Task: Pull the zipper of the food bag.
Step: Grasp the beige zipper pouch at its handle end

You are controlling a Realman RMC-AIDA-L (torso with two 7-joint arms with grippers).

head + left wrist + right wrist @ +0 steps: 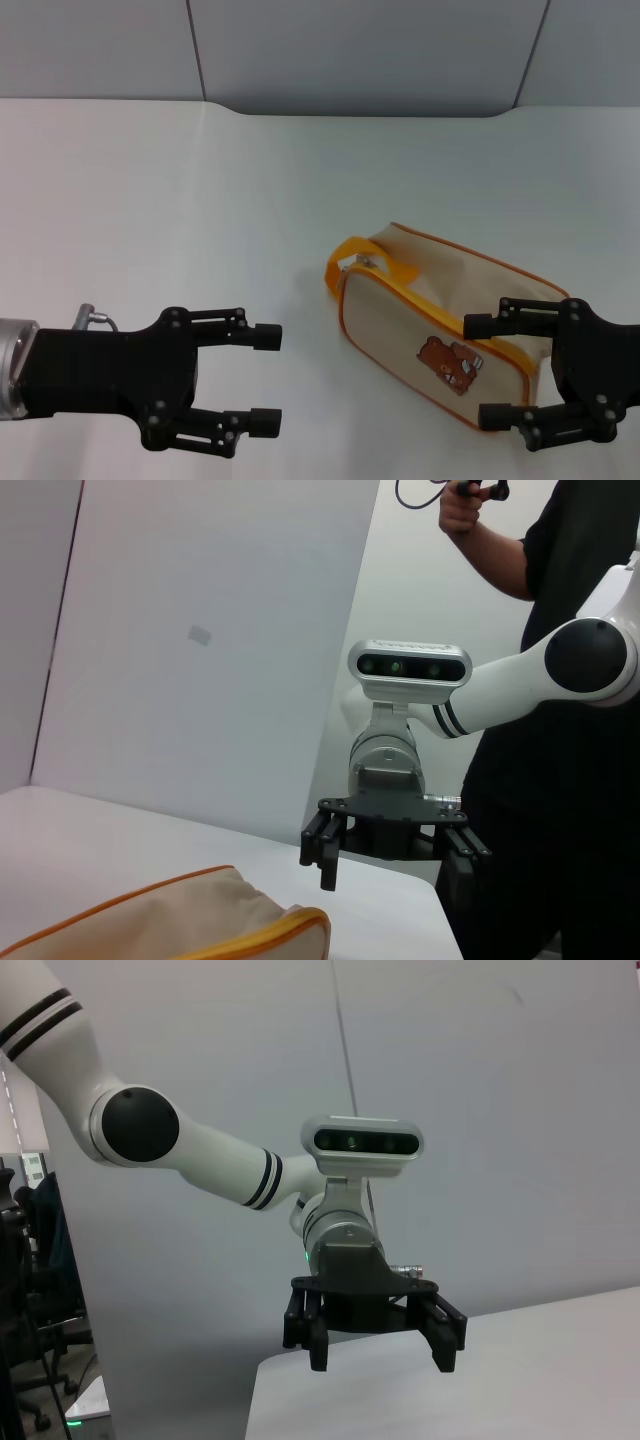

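Note:
The beige food bag [420, 290] lies on the white table [200, 200], right of centre, with its bear picture [448, 363] facing me. Its orange loop handle [340, 258] is at the left end. The yellow-orange zipper [440, 312] runs along the top edge, with a small silver pull tab [366, 260] near the handle end. My right gripper [487, 370] is open at the bag's right end and holds nothing. My left gripper [265, 380] is open and empty, apart from the bag on its right. The left wrist view shows the bag's top [180, 915] and the right gripper [385, 875] beyond it.
The table's far edge [360, 112] meets a grey panel wall. A person in black [570, 730] stands behind the right arm in the left wrist view. The right wrist view shows the left gripper [382, 1360] over the table's corner.

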